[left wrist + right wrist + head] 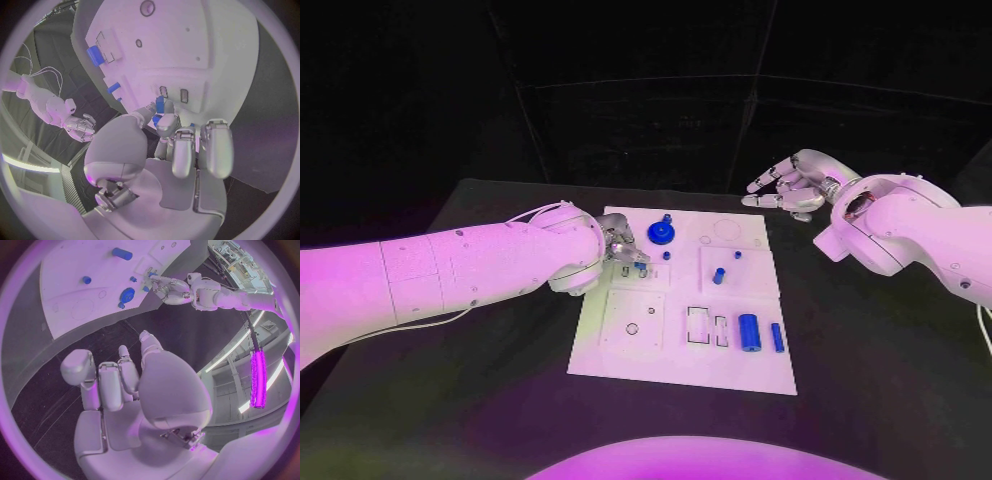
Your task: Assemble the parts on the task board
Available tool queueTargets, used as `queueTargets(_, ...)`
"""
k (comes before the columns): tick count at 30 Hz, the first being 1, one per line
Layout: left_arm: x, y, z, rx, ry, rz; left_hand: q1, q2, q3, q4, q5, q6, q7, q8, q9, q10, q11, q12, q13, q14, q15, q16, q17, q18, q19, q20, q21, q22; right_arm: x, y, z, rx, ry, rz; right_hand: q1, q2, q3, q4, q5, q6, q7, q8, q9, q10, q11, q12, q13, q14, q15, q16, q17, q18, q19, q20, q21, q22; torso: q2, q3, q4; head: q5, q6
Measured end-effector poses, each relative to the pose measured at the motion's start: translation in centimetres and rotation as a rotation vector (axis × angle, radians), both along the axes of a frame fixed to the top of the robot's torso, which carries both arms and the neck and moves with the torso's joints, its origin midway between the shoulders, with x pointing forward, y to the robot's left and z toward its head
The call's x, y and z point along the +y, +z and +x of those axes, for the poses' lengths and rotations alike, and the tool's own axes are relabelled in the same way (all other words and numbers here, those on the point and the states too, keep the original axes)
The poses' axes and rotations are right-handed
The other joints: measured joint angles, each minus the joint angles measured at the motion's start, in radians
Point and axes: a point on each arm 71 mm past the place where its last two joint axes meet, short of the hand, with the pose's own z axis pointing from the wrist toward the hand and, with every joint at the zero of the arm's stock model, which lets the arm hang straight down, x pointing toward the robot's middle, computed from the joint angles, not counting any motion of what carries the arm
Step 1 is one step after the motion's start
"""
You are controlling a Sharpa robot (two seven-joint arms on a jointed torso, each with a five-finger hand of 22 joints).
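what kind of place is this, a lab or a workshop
Likely a robotics lab test cell: a black table with dark surrounds, a white task board holding small blue parts, and purple strip lighting.

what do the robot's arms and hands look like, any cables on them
Both arms are white with smooth rounded shells and visible panel seams. The left arm has thin pale cables looping near its wrist; the right arm has a dark round socket. Each ends in a silver metallic hand, left hand and right hand, with segmented fingers.
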Motion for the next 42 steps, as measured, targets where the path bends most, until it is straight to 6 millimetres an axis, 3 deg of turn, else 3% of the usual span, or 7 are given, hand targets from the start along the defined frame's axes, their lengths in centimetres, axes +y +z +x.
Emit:
queueTargets(10,-0.29,-0.12,-0.03,0.005,-0.017,0.026,-0.008,-0.006,0.015,-0.015,-0.003,0.000,0.000,0.000,0.001,0.000,0.000,0.000,0.000,0.000,0.000,0.000,0.000,0.000,0.000,0.000,0.000,0.000,0.10,-0.04,0.04,0.004,0.000,-0.002,0.000,0.000,0.000,0.000,0.000,0.000,0.000,0.000,0.000,0.000,0.000,0.000,0.000,0.000,0.000,0.000,0.000,0.000,0.000,0.000,0.000,0.000,0.000,0.0001,-0.0009,-0.001,-0.005)
queueTargets(42,-0.86,-0.31,0.22,0.065,-0.074,0.086,-0.006,-0.006,0.026,-0.010,-0.002,0.000,0.004,0.004,0.011,0.011,-0.004,0.012,0.014,0.000,0.000,0.000,0.000,0.000,0.000,0.000,0.000,0.000,0.35,-0.12,0.15,0.008,0.005,-0.003,0.000,0.000,0.000,0.000,0.000,0.000,0.000,0.000,0.000,0.000,0.000,0.000,0.000,0.000,0.000,0.000,0.000,0.000,0.000,0.000,0.000,-0.001,0.000,0.0006,-0.0002,-0.001,-0.012)
